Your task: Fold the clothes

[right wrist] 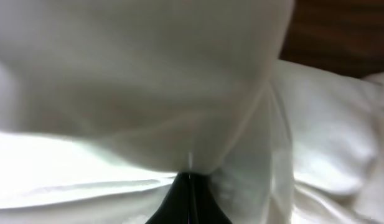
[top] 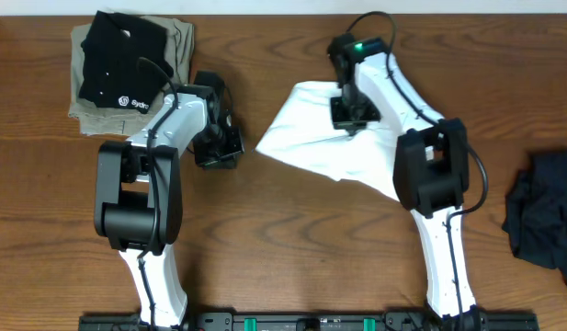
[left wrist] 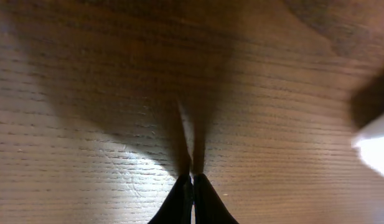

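Note:
The white T-shirt point(top: 311, 129) lies bunched and partly folded on the wooden table, right of centre. My right gripper point(top: 353, 121) is over its upper right part, shut on a pinch of the white fabric, which fills the right wrist view point(right wrist: 148, 81) around the closed black fingers point(right wrist: 190, 180). My left gripper point(top: 217, 152) is shut and empty above bare wood, left of the shirt. In the left wrist view its fingertips point(left wrist: 192, 180) touch each other, and a white corner of the shirt point(left wrist: 375, 146) shows at the right edge.
A folded black shirt with a small white logo point(top: 122, 60) lies on a folded khaki-olive garment point(top: 177, 41) at the back left. A dark crumpled garment point(top: 545, 221) lies at the right edge.

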### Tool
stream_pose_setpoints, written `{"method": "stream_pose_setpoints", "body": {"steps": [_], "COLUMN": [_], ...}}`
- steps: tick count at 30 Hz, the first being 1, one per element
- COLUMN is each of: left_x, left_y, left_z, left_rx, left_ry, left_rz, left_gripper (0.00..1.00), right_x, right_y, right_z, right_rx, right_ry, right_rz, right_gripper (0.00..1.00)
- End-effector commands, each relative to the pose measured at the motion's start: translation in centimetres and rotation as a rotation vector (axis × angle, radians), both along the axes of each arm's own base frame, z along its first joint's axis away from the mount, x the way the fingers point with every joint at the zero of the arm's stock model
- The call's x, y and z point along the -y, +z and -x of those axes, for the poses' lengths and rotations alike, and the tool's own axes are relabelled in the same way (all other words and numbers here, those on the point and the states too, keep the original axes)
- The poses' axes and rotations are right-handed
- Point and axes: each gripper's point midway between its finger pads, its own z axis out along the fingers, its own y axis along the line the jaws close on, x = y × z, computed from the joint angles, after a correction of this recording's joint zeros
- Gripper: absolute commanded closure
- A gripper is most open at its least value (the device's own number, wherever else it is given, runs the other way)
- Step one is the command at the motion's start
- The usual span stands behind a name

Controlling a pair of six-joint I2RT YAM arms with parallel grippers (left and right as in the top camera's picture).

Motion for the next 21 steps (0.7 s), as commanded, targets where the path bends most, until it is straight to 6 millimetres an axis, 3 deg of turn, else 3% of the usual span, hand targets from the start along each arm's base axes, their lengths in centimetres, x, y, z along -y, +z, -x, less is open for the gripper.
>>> {"method": "stream_pose_setpoints", "body": {"steps": [1,3,7,11,13,16,20,21], "left_x": [-0.6,-0.5,0.1,0.2,0.2,0.2,0.2,0.2], "left_y": [0.2,0.7,1.8,2.0,2.0,2.0,2.0,2.0], "left_z": [0.1,-0.1,-0.3,-0.2,-0.2,-0.2,-0.1,-0.1], "left_rx": [0.010,0.023,0.047,0.047,0.044,0.044,0.043,0.043], "left_ry": [-0.013,-0.009,-0.009,-0.008,-0.008,-0.008,-0.008,-0.008], "left_rz": [-0.022,-0.017,0.021,0.026,0.025,0.025,0.025,0.025], "left_gripper": [0.94,0.94,0.94,0.85,0.70,0.32,0.09,0.07], "right_x": [0.8,0.7,1.5,5.3,7.4,9.7,10.4,11.1], "right_y": [5.8,7.7,11.3,14.0,14.6,14.3,12.4,11.9], "right_z": [-2.1,-2.2,-1.4,0.7,1.5,2.3,3.7,4.0], "right_rx": [0.150,0.181,0.204,0.176,0.149,0.085,-0.033,-0.056], "right_ry": [0.009,0.014,0.058,-0.050,-0.116,-0.151,-0.075,-0.069], "right_rz": [0.023,0.010,0.025,0.111,0.123,0.087,-0.081,-0.082], "right_gripper": [0.97,0.85,0.38,0.36,0.34,0.33,0.33,0.33]}}
